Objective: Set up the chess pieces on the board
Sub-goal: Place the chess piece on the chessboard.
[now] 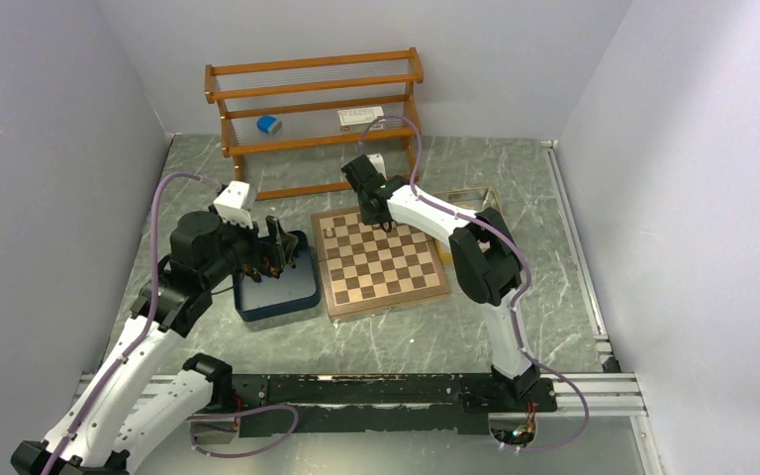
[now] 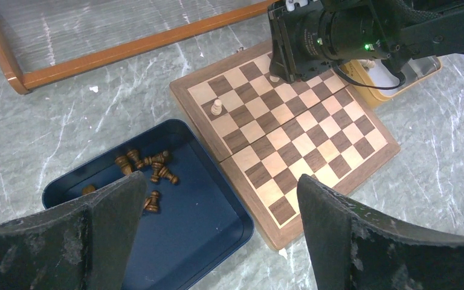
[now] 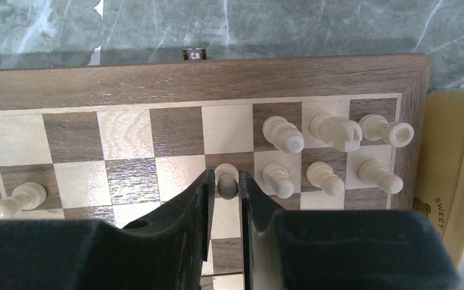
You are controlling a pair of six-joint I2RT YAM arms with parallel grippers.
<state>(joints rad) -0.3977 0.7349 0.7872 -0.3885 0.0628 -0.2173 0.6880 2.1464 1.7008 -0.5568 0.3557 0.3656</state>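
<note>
Right wrist view has the right gripper (image 3: 225, 192) with its jaws nearly together around a cream pawn (image 3: 226, 183) on the second row of the board (image 3: 127, 84), in line with the other pawns (image 3: 325, 177). Honestly can't tell if it's pinching the pawn or merely flanking it, the fingers sit that tight. My worry: if one pad drags as the jaws part or lift, the pawn tips over. The neighbour pawn (image 3: 277, 179) is close enough to the right finger to get bumped into the back-row pieces (image 3: 335, 130). Left gripper (image 2: 222, 179) hangs wide open, holding nothing, over the navy tray (image 2: 205, 241) of dark chessmen (image 2: 152, 172). They lie jumbled together, so a clean grab there looks awkward.
</note>
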